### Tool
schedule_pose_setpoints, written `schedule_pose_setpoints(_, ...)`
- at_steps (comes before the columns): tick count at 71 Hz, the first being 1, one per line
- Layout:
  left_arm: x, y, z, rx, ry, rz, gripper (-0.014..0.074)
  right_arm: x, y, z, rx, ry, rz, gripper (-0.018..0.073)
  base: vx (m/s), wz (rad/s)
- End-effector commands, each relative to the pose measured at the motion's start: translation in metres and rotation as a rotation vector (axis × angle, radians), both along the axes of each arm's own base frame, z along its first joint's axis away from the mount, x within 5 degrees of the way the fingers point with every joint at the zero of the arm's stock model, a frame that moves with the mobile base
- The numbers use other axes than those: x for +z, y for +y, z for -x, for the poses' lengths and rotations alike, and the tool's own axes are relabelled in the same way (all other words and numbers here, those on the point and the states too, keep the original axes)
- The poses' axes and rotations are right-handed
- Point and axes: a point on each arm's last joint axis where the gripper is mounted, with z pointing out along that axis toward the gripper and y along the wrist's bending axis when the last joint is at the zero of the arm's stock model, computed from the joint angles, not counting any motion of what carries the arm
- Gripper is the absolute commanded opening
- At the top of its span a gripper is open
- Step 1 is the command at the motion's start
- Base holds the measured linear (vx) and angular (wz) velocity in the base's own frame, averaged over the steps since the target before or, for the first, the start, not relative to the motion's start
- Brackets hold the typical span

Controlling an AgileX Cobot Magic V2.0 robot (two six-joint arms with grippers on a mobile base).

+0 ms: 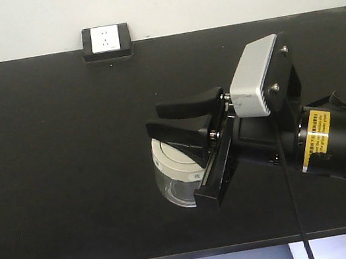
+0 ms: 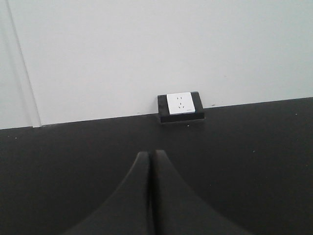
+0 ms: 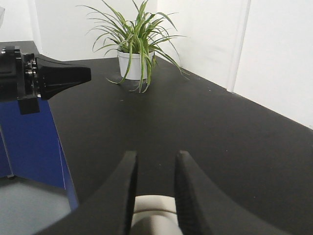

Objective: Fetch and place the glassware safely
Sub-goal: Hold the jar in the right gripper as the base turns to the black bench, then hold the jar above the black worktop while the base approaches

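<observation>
The jar (image 1: 173,186) hangs in the air above the black worktop (image 1: 50,158), about midway between left and right and nearer the near edge than the far wall, where a socket (image 1: 106,41) sits. Its cream lid (image 1: 173,159) is on. The right gripper (image 3: 156,155) reaches in from the right, holding the jar. In the right wrist view its jaws stand narrowly apart, with the lid filling the gap from one finger to the other. I read that as the jaws closed on the top of the lid, probably its knob, though the contact itself lies at the bottom edge of the view and is not plain. The left gripper (image 2: 149,152) is well off to the left, its jaws pressed together and holding nothing. A potted plant (image 3: 134,54) stands at the far left end, well apart from the jar. The grasp looks done, with the jar held up off the worktop. The next move calls for a slow carry and set-down. The hold seems to be on the lid alone, so the glass body could drop free if the lid is loose. It should be carried level and kept low.
</observation>
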Motion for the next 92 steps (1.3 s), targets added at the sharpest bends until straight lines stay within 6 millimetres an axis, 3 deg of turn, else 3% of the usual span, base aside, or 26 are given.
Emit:
schedule_pose_setpoints(1, 0.0156, -0.0014, -0.001, -0.01, -0.097, 0.017, -0.0007, 0.022, -0.0012, 0.0052, 0.029, -0.049, -0.094, 0.0, 0.06, -0.01)
schedule_pose_setpoints(92, 0.0156, -0.0014, -0.001, -0.01, -0.097, 0.017, -0.0007, 0.0219, -0.0012, 0.0051, 0.027, -0.049, -0.093, 0.0, 0.04, -0.01)
